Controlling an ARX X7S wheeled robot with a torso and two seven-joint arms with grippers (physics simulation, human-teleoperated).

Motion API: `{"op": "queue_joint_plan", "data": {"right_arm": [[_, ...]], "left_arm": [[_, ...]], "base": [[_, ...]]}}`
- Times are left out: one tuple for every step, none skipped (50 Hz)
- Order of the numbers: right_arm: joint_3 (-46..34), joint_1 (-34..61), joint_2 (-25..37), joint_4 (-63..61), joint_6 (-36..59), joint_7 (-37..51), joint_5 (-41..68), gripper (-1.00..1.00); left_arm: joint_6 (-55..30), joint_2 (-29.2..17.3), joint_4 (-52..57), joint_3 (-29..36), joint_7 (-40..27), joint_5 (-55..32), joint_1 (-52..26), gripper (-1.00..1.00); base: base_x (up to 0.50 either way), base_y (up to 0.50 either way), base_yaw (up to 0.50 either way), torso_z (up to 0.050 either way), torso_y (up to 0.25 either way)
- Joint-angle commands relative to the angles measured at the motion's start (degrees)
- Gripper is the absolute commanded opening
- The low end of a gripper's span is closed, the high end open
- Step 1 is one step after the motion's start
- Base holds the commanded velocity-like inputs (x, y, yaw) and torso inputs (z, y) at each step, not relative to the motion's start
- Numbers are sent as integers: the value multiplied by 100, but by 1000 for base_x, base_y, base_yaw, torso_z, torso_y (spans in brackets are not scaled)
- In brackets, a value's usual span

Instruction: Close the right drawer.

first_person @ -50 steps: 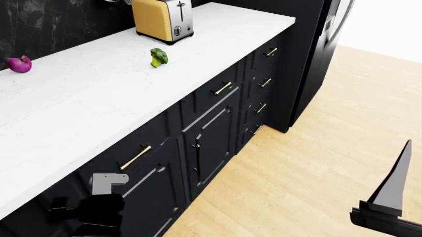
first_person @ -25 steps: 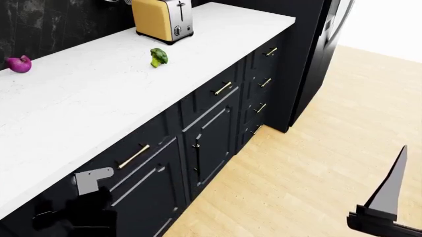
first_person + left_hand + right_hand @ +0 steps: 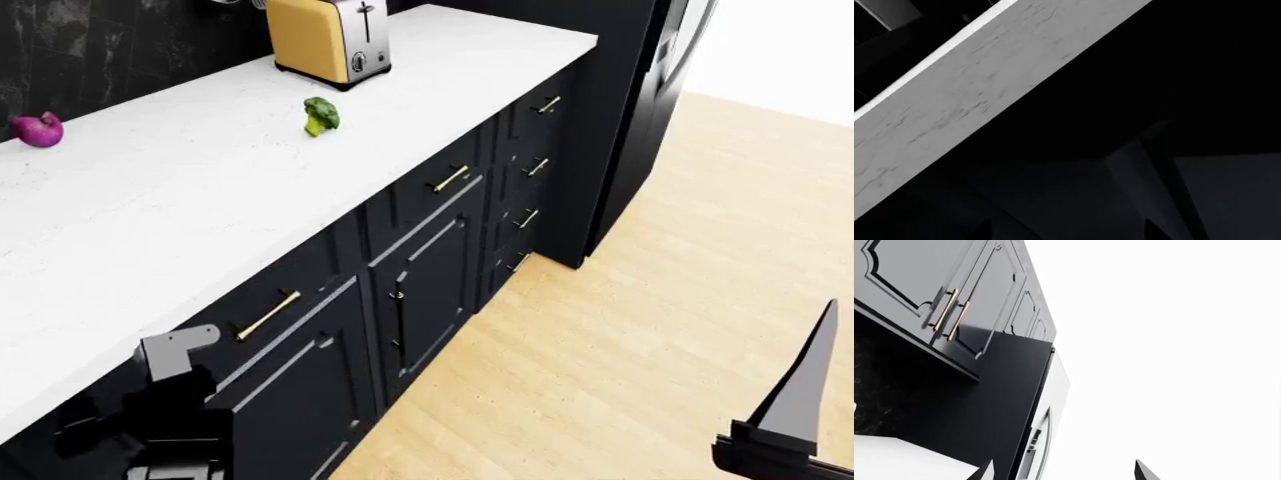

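Note:
The right drawer (image 3: 300, 290) is the wide glossy black front under the white counter, with a brass bar handle (image 3: 267, 315). Its front looks about flush with the neighbouring fronts, and none of its inside shows. My left gripper (image 3: 178, 352) is close against the cabinet face just left of the handle, with one grey finger showing. In the left wrist view the left gripper (image 3: 1067, 232) has dark tips set apart, open, facing a black panel (image 3: 1174, 100) below the counter edge (image 3: 967, 85). My right gripper (image 3: 801, 385) hangs over the floor. It is open and empty in its wrist view (image 3: 1064, 471).
A second wide drawer (image 3: 451, 178), tall cabinet doors (image 3: 427, 280) and narrow stacked drawers (image 3: 534, 165) follow to the right, then a black fridge (image 3: 641, 90). A toaster (image 3: 330, 38), broccoli (image 3: 320, 114) and a purple vegetable (image 3: 39, 130) sit on the counter. The wooden floor (image 3: 627, 330) lies right.
My left gripper has moved left and a little up along the cabinet face. The drawer handle has shifted very slightly inward. The right gripper has barely moved.

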Motion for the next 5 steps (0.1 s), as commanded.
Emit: {"op": "queue_joint_plan", "data": {"right_arm": [[306, -306, 51, 0, -66, 1, -6, 100], [253, -242, 46, 0, -48, 1, 8, 100], [183, -159, 45, 0, -35, 1, 25, 100], [111, -79, 42, 0, -20, 1, 35, 100], [32, 11, 44, 0, -8, 1, 51, 100]], "left_arm": [[-148, -104, 3, 205, -31, 166, -162, 100], [-189, -107, 2, 212, -39, 180, -156, 100], [-233, -118, 2, 190, -67, 170, -151, 100], [-260, -122, 2, 185, -79, 174, -149, 100], [-305, -129, 2, 168, -89, 168, -149, 100]], "base": [[0, 0, 0, 0, 0], [0, 0, 0, 0, 0], [0, 0, 0, 0, 0], [0, 0, 0, 0, 0], [0, 0, 0, 0, 0]]}}
